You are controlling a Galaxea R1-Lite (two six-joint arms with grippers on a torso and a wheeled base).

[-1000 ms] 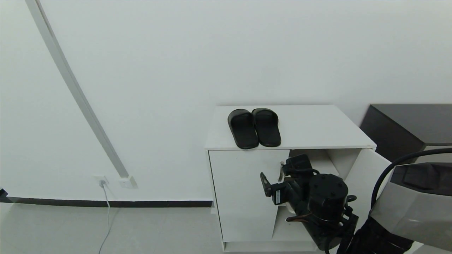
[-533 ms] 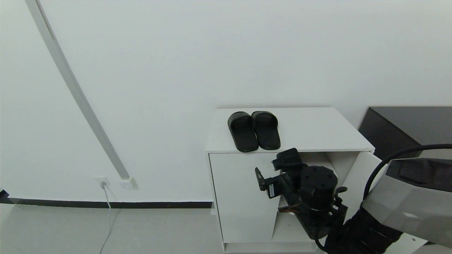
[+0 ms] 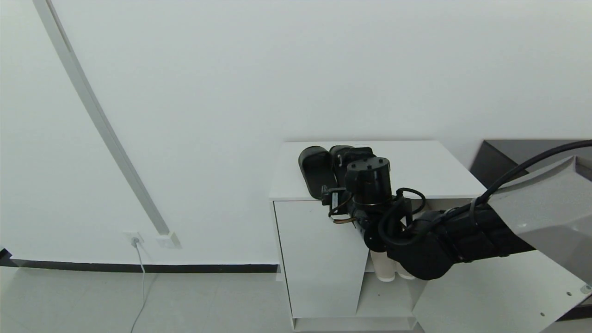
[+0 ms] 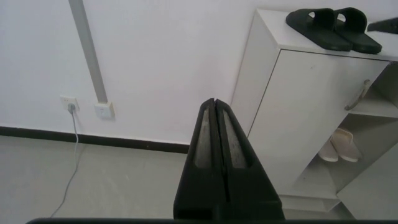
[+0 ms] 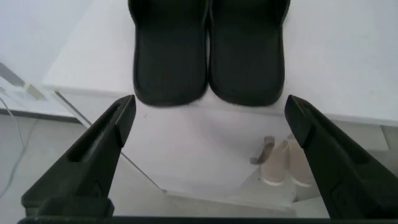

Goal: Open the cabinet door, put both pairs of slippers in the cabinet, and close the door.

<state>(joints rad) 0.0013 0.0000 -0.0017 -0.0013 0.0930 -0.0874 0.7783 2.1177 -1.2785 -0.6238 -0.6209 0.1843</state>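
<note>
Black slippers [image 3: 317, 169]: right one largely hidden behind the right gripper [image 3: 356, 155] in head view; far ends cut off in right wrist view. White slippers [image 3: 385, 272]: only tips visible beneath the arm [image 3: 439, 240]. Door [image 3: 485, 296]: cropped at lower edge.

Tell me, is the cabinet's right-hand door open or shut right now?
Open. The right-hand door is swung outward, exposing the white slippers inside.
</note>
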